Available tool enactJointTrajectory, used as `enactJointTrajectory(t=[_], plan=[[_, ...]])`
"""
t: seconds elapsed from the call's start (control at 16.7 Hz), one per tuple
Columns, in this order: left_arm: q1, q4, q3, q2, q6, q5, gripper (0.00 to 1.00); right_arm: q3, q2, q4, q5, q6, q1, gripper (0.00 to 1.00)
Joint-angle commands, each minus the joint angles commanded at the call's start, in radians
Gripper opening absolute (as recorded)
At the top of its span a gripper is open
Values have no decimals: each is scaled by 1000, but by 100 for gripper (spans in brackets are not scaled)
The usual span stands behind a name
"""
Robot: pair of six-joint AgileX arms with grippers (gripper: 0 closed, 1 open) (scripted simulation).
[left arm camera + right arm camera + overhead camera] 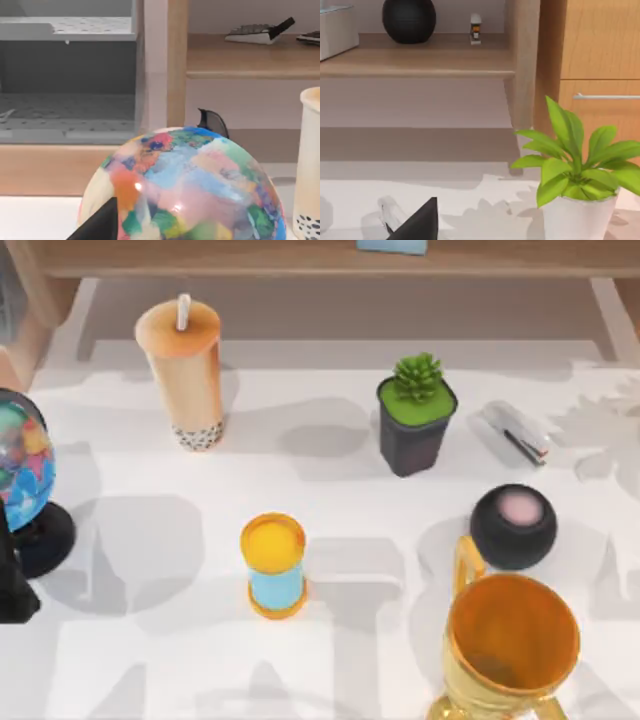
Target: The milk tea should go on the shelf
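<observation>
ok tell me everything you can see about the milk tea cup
The milk tea is a tall tan-orange cup, paler toward the bottom, with dark speckled pearls at its base and a white straw poking from its flat lid. It stands upright on the white table, toward the back left, in front of the wooden shelf. Nothing else touches it.

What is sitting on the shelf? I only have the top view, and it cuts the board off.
Observer: The left wrist view shows a grey keypad device lying on the shelf.
Operator: Anything else up there?
Observer: In the right wrist view, a black round object and a small figurine stand on the board.
Operator: What casts the leafy shadow at right?
Observer: A green plant in a white pot on the table.
</observation>
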Motion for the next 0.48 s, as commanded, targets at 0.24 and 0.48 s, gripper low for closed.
enactJointTrajectory(t=[0.24,0.48], plan=[[-11,12,9,31,-4,-14,100,0,0,0,0,0,0,100],[-76,132,59,217,-16,-92,100,0,0,0,0,0,0,100]])
